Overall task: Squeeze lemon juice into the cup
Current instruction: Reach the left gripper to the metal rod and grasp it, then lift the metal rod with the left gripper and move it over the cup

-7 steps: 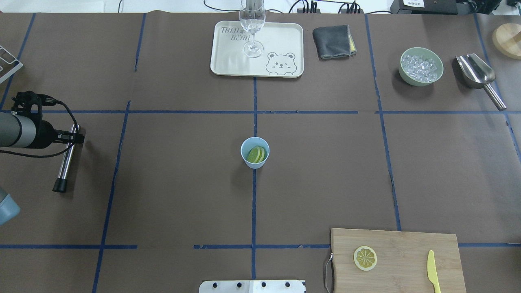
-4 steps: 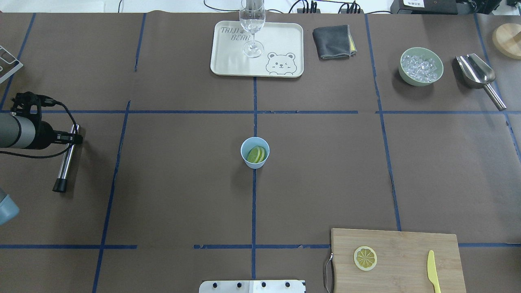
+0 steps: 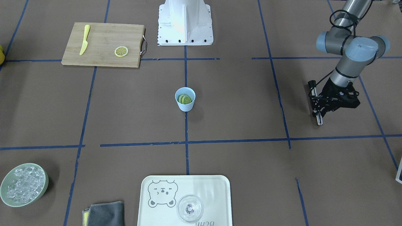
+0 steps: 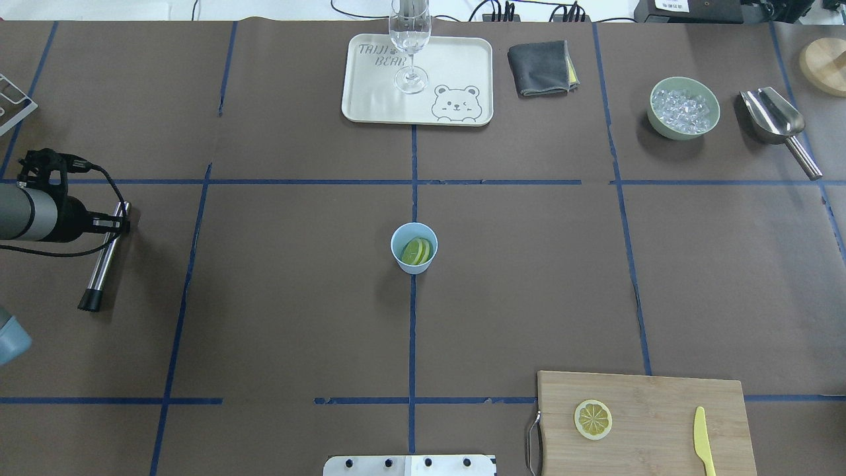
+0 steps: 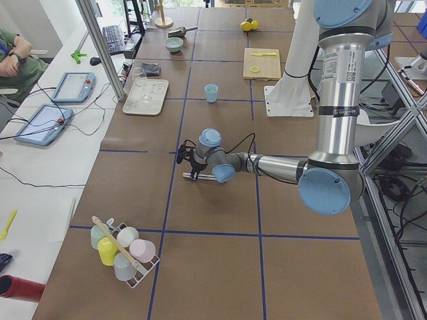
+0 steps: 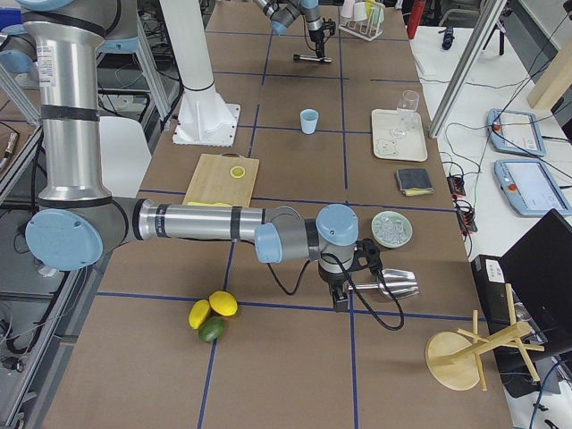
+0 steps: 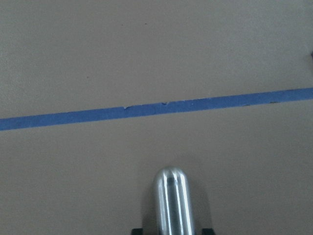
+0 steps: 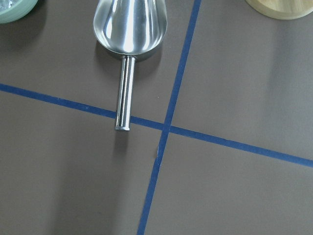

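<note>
The light-blue cup (image 4: 414, 259) (image 3: 185, 106) stands at the table's centre with yellow-green citrus slices (image 4: 416, 251) (image 3: 184, 99) inside it. A yellow lemon (image 4: 593, 418) (image 3: 121, 51) slice lies flat on the wooden cutting board (image 4: 661, 403). My left gripper (image 4: 120, 225) (image 3: 317, 103) is far to the left of the cup, shut on a silver rod (image 4: 106, 258) (image 7: 173, 203) with a black end. My right gripper (image 6: 340, 299) hovers near the steel scoop (image 8: 129, 24). It shows only in the exterior right view, so I cannot tell its state.
A cream tray (image 4: 456, 66) with a clear glass (image 4: 410, 39) sits at the far middle, beside a grey cloth (image 4: 540, 67). The green bowl of ice (image 4: 683, 108) is at the far right. A yellow knife (image 4: 702, 439) lies on the board. A cup rack (image 5: 123, 250) stands at the left end.
The left gripper has closed on the rod, and the rod's black end has swung left with it. Cup and lemon slices have not moved.
</note>
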`<state>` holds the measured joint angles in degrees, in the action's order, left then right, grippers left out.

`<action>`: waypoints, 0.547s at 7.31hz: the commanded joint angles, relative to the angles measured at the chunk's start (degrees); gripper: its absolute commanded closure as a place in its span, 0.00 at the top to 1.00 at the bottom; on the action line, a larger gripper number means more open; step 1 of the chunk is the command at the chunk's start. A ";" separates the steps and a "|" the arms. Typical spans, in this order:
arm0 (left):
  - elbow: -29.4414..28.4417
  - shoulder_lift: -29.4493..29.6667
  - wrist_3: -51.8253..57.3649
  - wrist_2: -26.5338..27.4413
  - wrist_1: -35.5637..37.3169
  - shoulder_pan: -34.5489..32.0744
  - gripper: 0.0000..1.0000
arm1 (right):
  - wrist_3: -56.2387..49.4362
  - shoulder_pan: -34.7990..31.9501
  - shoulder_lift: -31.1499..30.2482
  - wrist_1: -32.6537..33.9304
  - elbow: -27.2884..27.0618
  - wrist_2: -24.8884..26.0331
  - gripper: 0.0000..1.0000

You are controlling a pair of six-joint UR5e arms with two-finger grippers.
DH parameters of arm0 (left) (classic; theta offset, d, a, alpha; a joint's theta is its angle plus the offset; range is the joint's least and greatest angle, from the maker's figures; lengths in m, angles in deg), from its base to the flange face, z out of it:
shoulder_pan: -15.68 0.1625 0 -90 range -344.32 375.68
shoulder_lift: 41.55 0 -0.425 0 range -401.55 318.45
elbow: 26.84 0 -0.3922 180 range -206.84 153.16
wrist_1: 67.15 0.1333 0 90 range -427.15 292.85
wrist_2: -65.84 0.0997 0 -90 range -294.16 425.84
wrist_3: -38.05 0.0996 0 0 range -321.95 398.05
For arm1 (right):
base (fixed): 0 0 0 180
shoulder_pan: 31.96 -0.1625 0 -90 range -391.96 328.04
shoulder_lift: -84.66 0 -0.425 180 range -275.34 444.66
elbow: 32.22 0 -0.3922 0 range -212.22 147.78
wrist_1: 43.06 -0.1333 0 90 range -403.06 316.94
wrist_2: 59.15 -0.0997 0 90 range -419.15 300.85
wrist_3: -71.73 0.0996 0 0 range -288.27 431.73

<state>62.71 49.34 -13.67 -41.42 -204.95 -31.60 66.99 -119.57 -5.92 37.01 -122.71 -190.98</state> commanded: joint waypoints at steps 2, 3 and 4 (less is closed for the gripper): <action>5.17 1.04 3.53 4.75 -0.18 0.35 0.00 | 0.00 -0.02 0.05 0.00 -0.04 0.09 1.00; 6.76 3.65 15.22 7.04 -0.27 0.09 0.00 | -0.09 -0.02 -0.04 0.00 -0.04 0.17 1.00; 7.73 6.72 25.34 9.59 -0.36 0.18 0.00 | 0.00 -0.02 -0.21 0.08 0.05 0.09 1.00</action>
<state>68.82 52.83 -0.07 -34.90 -205.21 -31.44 66.95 -119.58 -5.97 37.02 -122.73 -190.86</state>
